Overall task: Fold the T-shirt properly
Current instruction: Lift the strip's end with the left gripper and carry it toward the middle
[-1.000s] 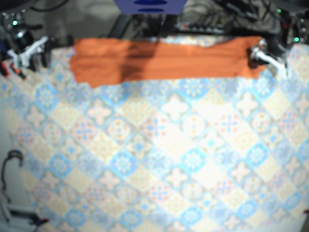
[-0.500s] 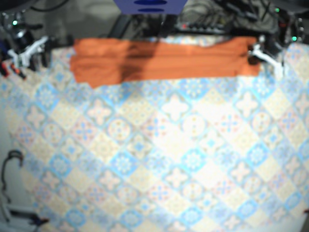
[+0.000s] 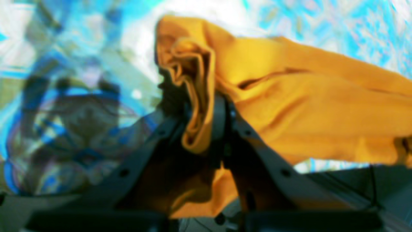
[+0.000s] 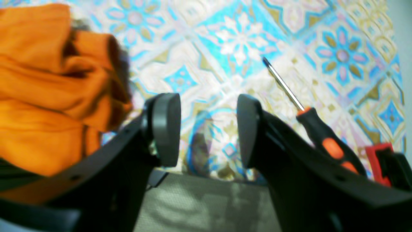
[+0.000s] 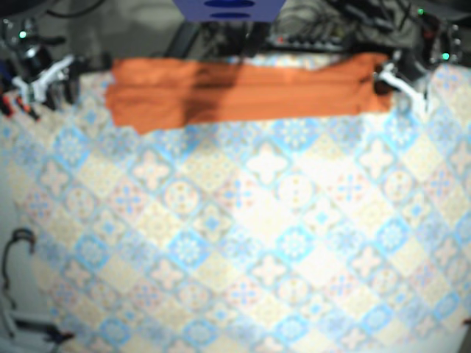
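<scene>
Two arms reach in at the patterned tabletop's (image 5: 257, 243) edge along the top of the base view, one near each corner. Your orange T-shirt (image 5: 243, 92) lies flat along that same edge as a long folded band, running almost from corner to corner.

Your left gripper (image 5: 388, 77) is at the band's end on the view's right. Its wrist camera shows the jaws clamped on a bunched wad of the fabric, with folds squeezed between the two pads. The remaining cloth spreads away to that view's right.

Your right gripper (image 4: 209, 129) is at the band's other end, with its jaws spread apart. Only tabletop pattern shows through the gap. The shirt's end lies just beside the left-hand pad, outside the jaws. You cannot tell whether cloth and pad touch.

Behind the other finger lies a screwdriver (image 4: 322, 135) with a black and orange handle, its lower end hidden by that finger. A red object (image 4: 376, 158) beside it is cut off and cannot be identified.

All views are blurred. From above, both grippers are small pale shapes, and the jaws cannot be read there. The left half of the left wrist view is a blue smear.
</scene>
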Robot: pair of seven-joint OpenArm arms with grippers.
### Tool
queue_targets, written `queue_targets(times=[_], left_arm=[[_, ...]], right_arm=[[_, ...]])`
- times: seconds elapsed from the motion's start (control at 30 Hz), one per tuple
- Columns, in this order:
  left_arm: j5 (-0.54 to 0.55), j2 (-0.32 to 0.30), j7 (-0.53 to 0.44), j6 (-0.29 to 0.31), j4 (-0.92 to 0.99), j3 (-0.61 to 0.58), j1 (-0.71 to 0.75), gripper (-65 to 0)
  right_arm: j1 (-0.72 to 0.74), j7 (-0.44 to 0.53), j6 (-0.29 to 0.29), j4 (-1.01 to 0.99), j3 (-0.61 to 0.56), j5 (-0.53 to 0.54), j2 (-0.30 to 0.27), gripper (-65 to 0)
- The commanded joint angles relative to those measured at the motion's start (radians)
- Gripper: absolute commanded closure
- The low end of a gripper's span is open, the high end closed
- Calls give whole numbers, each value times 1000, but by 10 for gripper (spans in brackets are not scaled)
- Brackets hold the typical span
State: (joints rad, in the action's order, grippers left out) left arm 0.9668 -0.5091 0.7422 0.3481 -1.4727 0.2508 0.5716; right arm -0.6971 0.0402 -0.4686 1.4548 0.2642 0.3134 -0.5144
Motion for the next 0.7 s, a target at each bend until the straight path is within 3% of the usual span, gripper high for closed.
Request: queue_targets(times=[0.0, 0.2, 0.67], left_arm=[[13, -15, -11, 13, -42, 8, 8, 0], [13, -15, -11, 13, -127, 8, 29, 0], [11, -15, -10, 12, -351, 2, 63, 0]], right_arm=[[-11, 25, 3, 27, 31, 13, -17, -274], [-31, 23, 3, 87, 116, 13, 47, -274], [-75, 25, 3, 142, 168, 13, 64, -274]])
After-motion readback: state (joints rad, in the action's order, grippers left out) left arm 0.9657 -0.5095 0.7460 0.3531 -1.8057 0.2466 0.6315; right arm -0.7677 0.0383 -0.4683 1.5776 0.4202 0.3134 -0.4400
